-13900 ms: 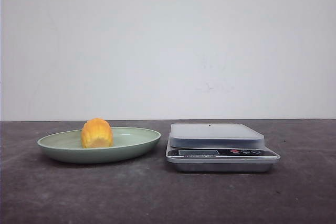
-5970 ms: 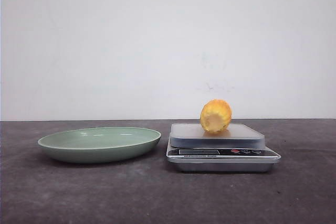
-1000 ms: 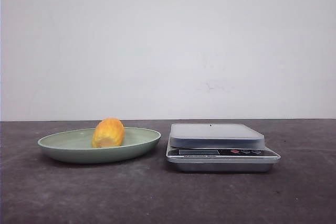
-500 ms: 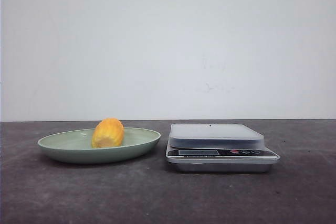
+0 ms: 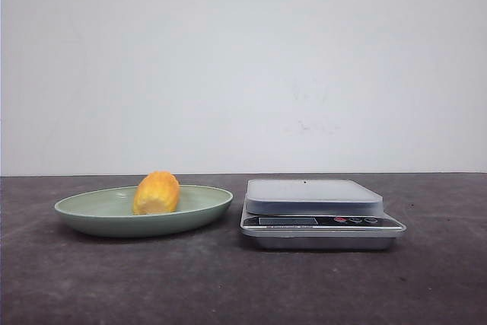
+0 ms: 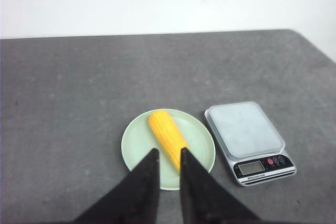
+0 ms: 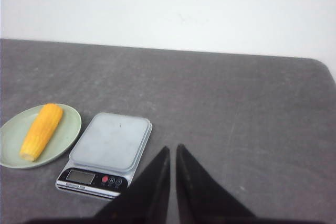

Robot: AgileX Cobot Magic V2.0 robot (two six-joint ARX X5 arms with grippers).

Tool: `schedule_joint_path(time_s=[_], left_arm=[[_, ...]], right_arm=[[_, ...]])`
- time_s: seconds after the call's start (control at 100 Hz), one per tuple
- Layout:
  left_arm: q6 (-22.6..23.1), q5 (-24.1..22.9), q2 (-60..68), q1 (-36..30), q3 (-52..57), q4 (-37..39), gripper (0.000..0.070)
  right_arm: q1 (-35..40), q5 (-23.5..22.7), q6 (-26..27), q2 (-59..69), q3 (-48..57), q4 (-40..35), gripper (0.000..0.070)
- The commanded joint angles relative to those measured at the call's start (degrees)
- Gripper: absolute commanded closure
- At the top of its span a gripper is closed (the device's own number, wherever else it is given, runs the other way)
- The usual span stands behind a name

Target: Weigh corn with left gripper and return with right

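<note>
**Corn on plate, both grippers raised and holding nothing**

Front view: corn cob (image 5: pixel 157 192), orange-yellow, lying on a shallow pale green plate (image 5: pixel 91 218), cut end toward the camera. Just to the right of the plate, apart from it, a silver digital kitchen scale (image 5: pixel 323 215) with bare weighing platform, display and small buttons on the front face. Both on a dark grey table (image 5: pixel 243 287) before a white wall (image 5: pixel 243 66). Neither arm visible here.

Left wrist view: left gripper (image 6: pixel 166 157), two dark fingers (image 6: pixel 146 179) with a narrow gap between the tips, nothing clamped between them. Held high above the table. Corn (image 6: pixel 168 138) showing as a long cob with rows of kernels, lying slantwise across the plate (image 6: pixel 136 148), directly past the fingertips and well below them; near end of the cob hidden behind the fingers. Scale (image 6: pixel 249 141) off to one side of the gripper, beside the plate, platform bare.

Right wrist view: right gripper (image 7: pixel 172 153), dark fingers (image 7: pixel 152 184) nearly together at the tips, a thin slit left between, nothing held. Also high above the table (image 7: pixel 252 129). Scale (image 7: pixel 107 150) just beside the fingertips in the picture and far below; plate (image 7: pixel 65 135) with corn (image 7: pixel 41 131) beyond the scale, well apart from this gripper. Readout on the scale display too small to tell.
</note>
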Motion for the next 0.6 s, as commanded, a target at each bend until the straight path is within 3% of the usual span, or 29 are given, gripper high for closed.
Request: schedule_joint_path(time_s=[0.0,0.59], left_arm=[[0.52,-0.20,0.24,-0.61,0.20,0.70,0.0693],[0.55,-0.17,0.26,-0.61,0.26,0.13,0.0681]], right_arm=[[0.22,0.04,1.07,0.02,0.85,0.92,0.0694],[0.22,0.04,1.14,0.02,0.87,0.72,0.0694]])
